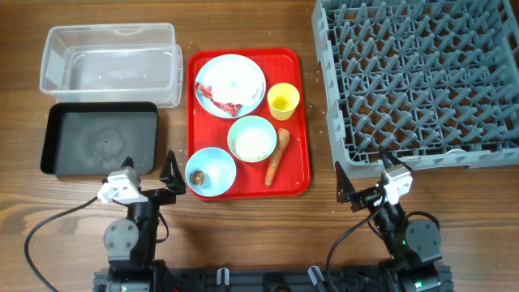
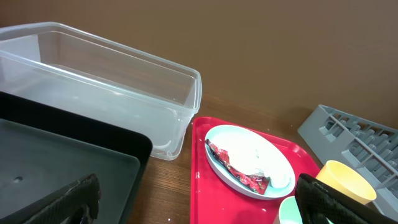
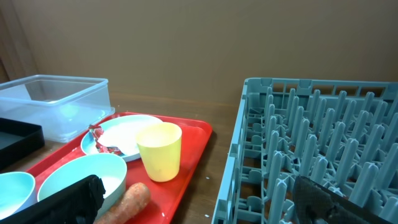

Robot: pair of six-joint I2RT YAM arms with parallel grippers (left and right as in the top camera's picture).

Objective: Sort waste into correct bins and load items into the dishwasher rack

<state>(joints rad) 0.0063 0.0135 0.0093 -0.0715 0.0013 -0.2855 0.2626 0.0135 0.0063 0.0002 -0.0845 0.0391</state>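
Note:
On the red tray (image 1: 297, 154), the light blue plate (image 1: 258, 75) holds white tissue (image 1: 233, 79) and a red-and-white wrapper (image 1: 223, 105). The yellow cup (image 1: 283, 100) stands beside it. The pale green bowl (image 1: 271, 128) holds rice (image 1: 252, 144). The light blue bowl (image 1: 220, 165) holds a brown lump (image 1: 197, 175). The carrot (image 1: 277, 156) lies on the tray. The clear tub (image 1: 109, 61) and black tray (image 1: 101, 138) are at the left, the grey rack (image 1: 418, 81) at the right. My left gripper (image 1: 148, 169) and right gripper (image 1: 365, 172) are open and empty at the front.
In the left wrist view the black tray (image 2: 62, 162) is close under my left finger. In the right wrist view the rack's near edge (image 3: 233, 162) is close, with a strip of bare wood between it and the red tray (image 3: 193, 143).

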